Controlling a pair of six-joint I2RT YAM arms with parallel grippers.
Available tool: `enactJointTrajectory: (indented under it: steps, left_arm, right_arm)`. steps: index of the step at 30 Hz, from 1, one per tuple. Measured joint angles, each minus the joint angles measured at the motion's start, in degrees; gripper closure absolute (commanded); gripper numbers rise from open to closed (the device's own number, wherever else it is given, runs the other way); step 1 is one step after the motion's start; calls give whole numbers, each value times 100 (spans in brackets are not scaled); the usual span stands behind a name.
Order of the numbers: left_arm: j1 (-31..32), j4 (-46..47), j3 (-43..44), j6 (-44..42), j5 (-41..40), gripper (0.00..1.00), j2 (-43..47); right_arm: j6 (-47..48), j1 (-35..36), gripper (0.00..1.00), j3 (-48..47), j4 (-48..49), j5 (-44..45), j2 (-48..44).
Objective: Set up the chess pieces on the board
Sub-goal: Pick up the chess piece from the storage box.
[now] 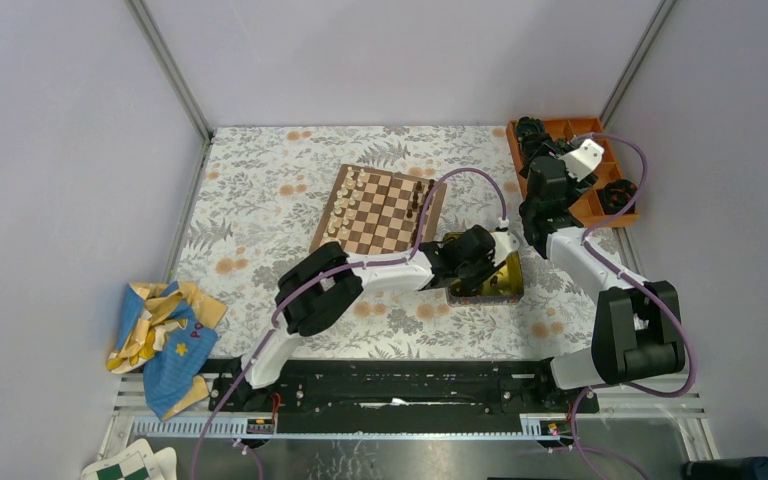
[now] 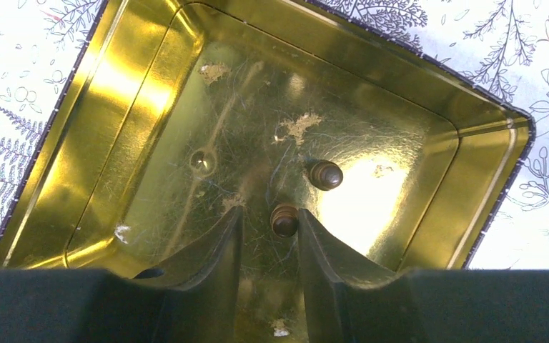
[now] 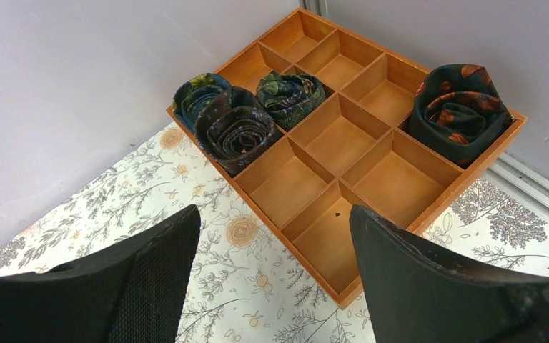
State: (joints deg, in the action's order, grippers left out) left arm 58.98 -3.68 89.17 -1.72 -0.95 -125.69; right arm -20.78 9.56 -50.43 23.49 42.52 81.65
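Observation:
The chessboard (image 1: pixel 380 212) lies at the table's middle back, with cream pieces (image 1: pixel 345 203) along its left side and dark pieces (image 1: pixel 418 199) along its right. My left gripper (image 2: pixel 270 218) is down inside a shiny yellow tin (image 2: pixel 125 78), which also shows in the top view (image 1: pixel 505 285). Its jaws are open, one on each side of a dark brown piece (image 2: pixel 284 220) standing on the tin floor. That piece sits against the right finger (image 2: pixel 322 243). A second dark piece (image 2: pixel 325 174) stands just beyond. My right gripper (image 3: pixel 268 236) is open and empty above the wooden tray.
An orange wooden compartment tray (image 3: pixel 343 136) with rolled dark cloths (image 3: pixel 236 128) stands at the back right, also in the top view (image 1: pixel 592 205). A blue and yellow cloth (image 1: pixel 160 335) lies at the front left. A green-and-white checkered sheet (image 1: pixel 125 465) lies off the table's front left.

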Motion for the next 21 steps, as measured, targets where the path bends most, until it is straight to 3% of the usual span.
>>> enactJointTrajectory:
  steps: [5,12,21]
  left_arm:
    - [-26,57,2,15,7,67,-61]
    - [-33,114,11,87,9,88,-96]
    - [-92,190,9,109,-33,100,-96]
  right_arm:
    - [0,0,17,0,7,-11,15]
    - [0,0,17,0,44,-11,17]
    - [-2,0,17,0,85,-15,48]
